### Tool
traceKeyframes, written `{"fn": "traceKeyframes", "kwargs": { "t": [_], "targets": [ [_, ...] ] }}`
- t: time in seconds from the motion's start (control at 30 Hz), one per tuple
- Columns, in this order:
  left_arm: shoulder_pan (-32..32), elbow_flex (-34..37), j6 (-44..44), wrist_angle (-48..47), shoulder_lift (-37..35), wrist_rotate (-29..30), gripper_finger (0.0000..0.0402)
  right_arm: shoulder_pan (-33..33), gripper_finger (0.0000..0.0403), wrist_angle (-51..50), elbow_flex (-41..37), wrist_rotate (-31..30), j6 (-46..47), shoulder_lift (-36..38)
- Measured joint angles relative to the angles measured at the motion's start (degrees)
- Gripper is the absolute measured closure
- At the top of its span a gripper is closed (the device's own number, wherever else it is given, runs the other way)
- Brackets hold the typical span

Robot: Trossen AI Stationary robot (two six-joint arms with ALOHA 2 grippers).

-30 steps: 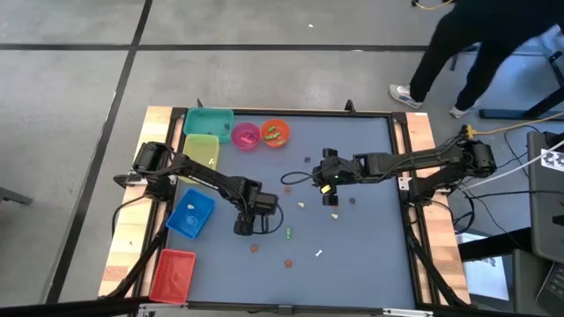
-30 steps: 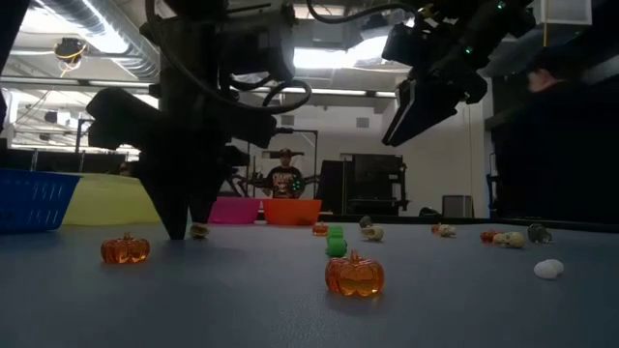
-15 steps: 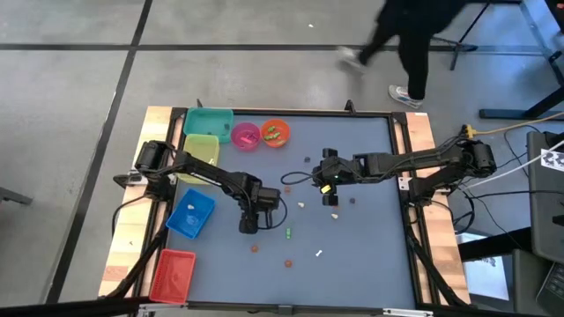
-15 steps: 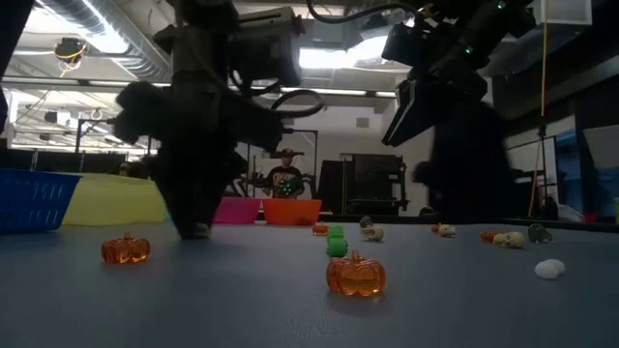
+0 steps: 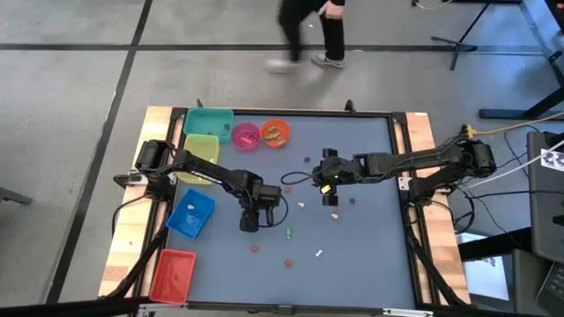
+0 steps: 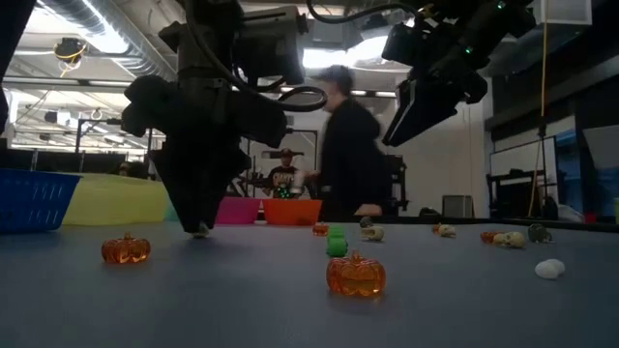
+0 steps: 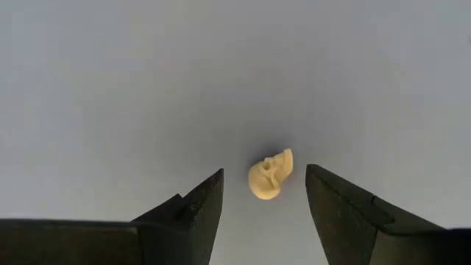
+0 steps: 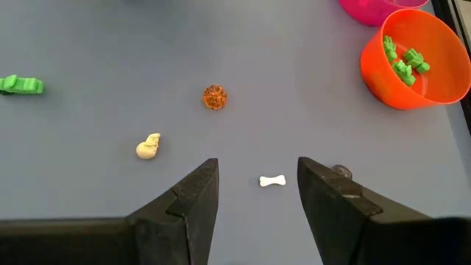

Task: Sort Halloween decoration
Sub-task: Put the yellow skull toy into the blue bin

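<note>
The Halloween decoration lies scattered on the grey table (image 5: 370,255). In the low view it shows as orange pumpkins (image 6: 126,249) (image 6: 355,275) and a green piece (image 6: 336,242). A cream skull (image 7: 269,175) lies on the table. My left gripper (image 7: 263,197) (image 5: 249,224) points straight down over it, open. Its fingers stand on either side of the skull with a gap on both sides, and the tips are close to the table (image 6: 198,228). My right gripper (image 8: 256,188) (image 5: 324,176) hangs open above the table's middle. A white bone (image 8: 272,180), another skull (image 8: 149,146) and a pumpkin (image 8: 214,96) lie beyond it.
Teal (image 5: 209,121), yellow-green (image 5: 201,148), blue (image 5: 190,214) and red (image 5: 173,274) bins line the left side. A pink bowl (image 5: 246,135) stands at the far edge, beside an orange bowl (image 8: 423,55) that holds green pieces. A person (image 5: 308,31) walks past beyond the far edge.
My left gripper has shifted a little toward the table's right edge and rolled slightly. The cream skull was beside its fingers and now lies between them. Both grippers' gaps are unchanged. The person has walked leftward along the far side.
</note>
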State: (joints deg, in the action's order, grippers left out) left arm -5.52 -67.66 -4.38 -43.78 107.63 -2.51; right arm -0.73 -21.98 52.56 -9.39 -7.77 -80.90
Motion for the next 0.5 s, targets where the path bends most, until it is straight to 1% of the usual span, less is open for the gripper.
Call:
{"fn": "traceKeyframes", "kwargs": {
  "t": [0.23, 0.5],
  "targets": [
    [0.00, 0.00, 0.02, 0.62, 0.00, 0.00, 0.0226, 0.00, 0.0219, 0.00, 0.00, 0.00, 0.00, 0.00],
    [0.00, 0.69, 0.48, 0.80, 0.11, -0.08, 0.0247, 0.00, 0.0219, 0.00, 0.00, 0.02, 0.00, 0.00]
  ]
}}
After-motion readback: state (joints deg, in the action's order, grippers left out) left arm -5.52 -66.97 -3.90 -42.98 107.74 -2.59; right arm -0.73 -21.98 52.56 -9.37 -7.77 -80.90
